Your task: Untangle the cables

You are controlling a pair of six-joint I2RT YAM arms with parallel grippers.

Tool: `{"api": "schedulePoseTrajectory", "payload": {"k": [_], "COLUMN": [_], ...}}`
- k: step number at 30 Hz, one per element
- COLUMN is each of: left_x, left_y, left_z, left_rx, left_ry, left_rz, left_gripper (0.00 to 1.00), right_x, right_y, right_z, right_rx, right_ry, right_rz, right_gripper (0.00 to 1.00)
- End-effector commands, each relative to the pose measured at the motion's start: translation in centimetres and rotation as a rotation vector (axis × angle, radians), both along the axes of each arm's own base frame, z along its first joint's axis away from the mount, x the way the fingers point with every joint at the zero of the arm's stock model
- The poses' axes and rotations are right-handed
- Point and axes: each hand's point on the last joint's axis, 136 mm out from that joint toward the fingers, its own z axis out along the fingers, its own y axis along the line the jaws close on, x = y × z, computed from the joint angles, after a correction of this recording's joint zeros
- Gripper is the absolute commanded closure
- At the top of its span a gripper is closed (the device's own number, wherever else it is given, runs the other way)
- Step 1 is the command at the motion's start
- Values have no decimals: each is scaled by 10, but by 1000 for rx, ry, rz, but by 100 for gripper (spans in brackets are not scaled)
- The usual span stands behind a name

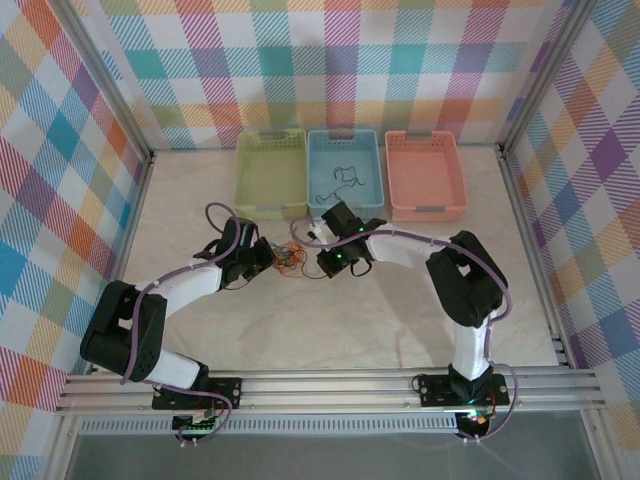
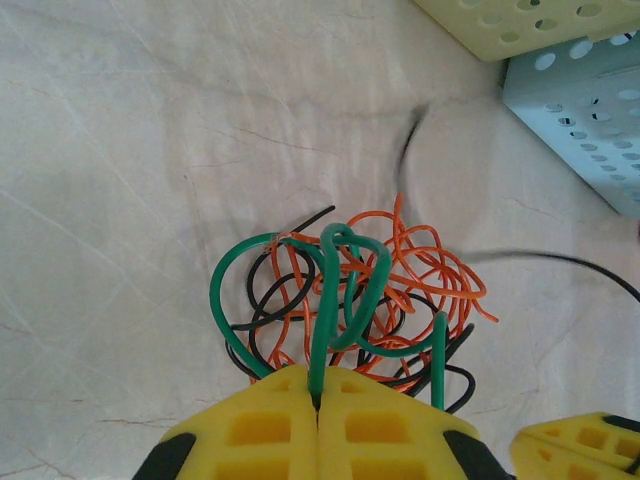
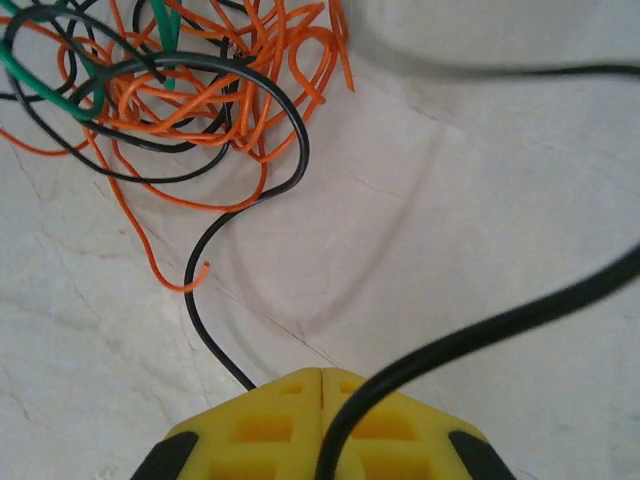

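Note:
The cables (image 1: 290,262) lie as a small tangle of orange, black and green wires (image 2: 400,270) on the pale table, between my two grippers. My left gripper (image 2: 318,388) sits at the tangle's left edge (image 1: 265,258), its yellow jaws shut on a green cable (image 2: 322,330) that rises into the knot. My right gripper (image 3: 322,376) is just right of the tangle (image 1: 322,263), jaws shut. A black cable (image 3: 215,240) runs from the knot (image 3: 190,90) down under its left finger and comes back up over the right finger, so it looks pinched.
Three baskets stand at the back: yellow-green (image 1: 243,175), blue (image 1: 316,170) with a loose black wire (image 1: 345,178) inside, and salmon (image 1: 458,175). The yellow-green (image 2: 520,25) and blue (image 2: 590,110) basket corners lie just beyond the tangle. Checked walls enclose the table.

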Motion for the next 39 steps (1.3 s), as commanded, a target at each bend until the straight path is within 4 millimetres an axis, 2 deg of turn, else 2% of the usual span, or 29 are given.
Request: {"api": "schedulePoseTrajectory", "payload": {"k": [1, 7, 11, 15, 18, 23, 29, 39], "left_x": [5, 5, 5, 5, 4, 5, 4, 2], "left_y": [-5, -4, -4, -4, -3, -2, 2, 16], "left_z": [7, 7, 7, 7, 7, 8, 7, 14], "left_rx": [3, 4, 5, 6, 10, 9, 17, 12], "left_ry": [-14, -11, -10, -11, -12, -14, -16, -55], "left_rz": [-23, -19, -18, -16, -13, -8, 3, 73], "left_gripper": [100, 100, 100, 100, 100, 100, 100, 100], "right_x": [16, 41, 59, 68, 68, 65, 58, 45], "right_y": [-8, -55, -105, -161, -186, -217, -258, -296], "right_z": [30, 48, 53, 56, 59, 65, 55, 44], "right_rx": [22, -6, -39, 22, 37, 39, 94, 167], "right_ry": [-151, -288, -328, -316, -335, -405, -377, -351], "right_rz": [-50, -248, -464, -725, -841, -975, -1162, -1352], "right_gripper": [100, 100, 100, 100, 100, 100, 100, 100]}}
